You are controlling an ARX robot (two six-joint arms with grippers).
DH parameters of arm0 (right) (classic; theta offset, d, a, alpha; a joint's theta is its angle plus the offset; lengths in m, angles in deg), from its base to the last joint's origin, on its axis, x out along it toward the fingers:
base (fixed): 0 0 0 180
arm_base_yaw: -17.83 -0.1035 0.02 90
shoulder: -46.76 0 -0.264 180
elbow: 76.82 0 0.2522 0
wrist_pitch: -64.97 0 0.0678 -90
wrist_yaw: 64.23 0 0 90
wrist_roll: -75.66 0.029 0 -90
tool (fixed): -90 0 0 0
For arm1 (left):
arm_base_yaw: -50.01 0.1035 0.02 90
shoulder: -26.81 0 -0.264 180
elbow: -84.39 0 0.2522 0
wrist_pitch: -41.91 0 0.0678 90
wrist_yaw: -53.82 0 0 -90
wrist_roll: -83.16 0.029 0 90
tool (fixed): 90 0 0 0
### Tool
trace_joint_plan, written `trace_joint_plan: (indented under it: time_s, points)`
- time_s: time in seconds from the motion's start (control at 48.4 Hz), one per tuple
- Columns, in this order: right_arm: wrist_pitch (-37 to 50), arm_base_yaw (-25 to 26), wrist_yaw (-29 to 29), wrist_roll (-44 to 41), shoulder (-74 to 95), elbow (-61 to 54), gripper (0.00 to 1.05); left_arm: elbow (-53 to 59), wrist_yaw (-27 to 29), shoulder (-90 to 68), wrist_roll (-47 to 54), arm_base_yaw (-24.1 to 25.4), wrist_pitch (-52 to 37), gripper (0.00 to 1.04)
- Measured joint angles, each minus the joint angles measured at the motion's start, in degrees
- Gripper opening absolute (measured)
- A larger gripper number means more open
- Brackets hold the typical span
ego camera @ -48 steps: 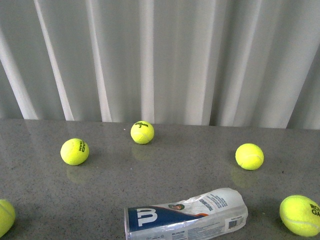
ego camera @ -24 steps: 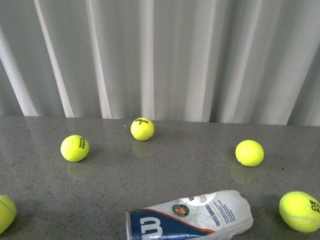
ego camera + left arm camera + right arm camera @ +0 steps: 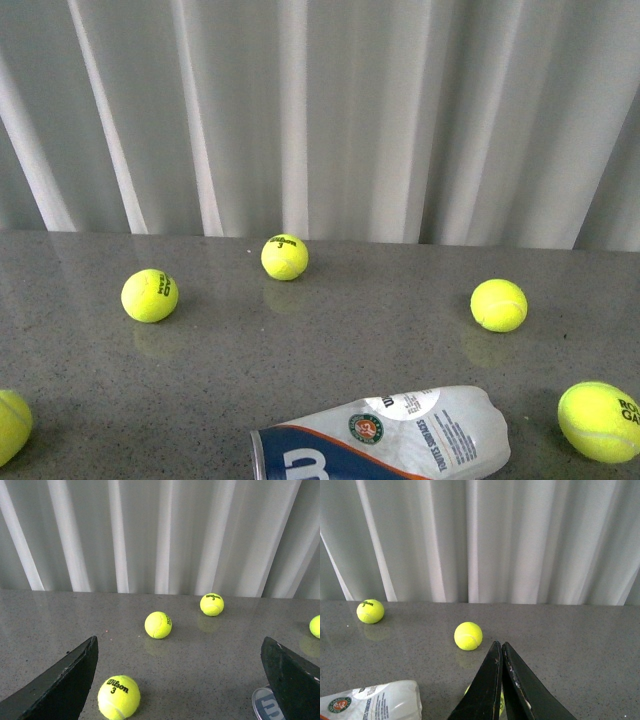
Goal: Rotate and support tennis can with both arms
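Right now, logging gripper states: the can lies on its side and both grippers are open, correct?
The can does lie on its side, and the left gripper is open, but the right gripper is shut, as the right wrist view shows.

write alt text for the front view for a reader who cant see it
A clear tennis can with a navy-and-white label lies on its side at the near edge of a grey speckled table. Five yellow-green tennis balls sit scattered around it, with a pleated white curtain behind.
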Motion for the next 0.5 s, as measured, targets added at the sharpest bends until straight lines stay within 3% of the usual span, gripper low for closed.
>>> trace_joint_plan:
  time_s: [0.495]
  points:
    - [-11.5, 0.0, 0.0, 0.0, -11.7, 0.0, 0.03, 0.0, 0.0, 0.0, 0.0, 0.0, 0.0, 0.98]
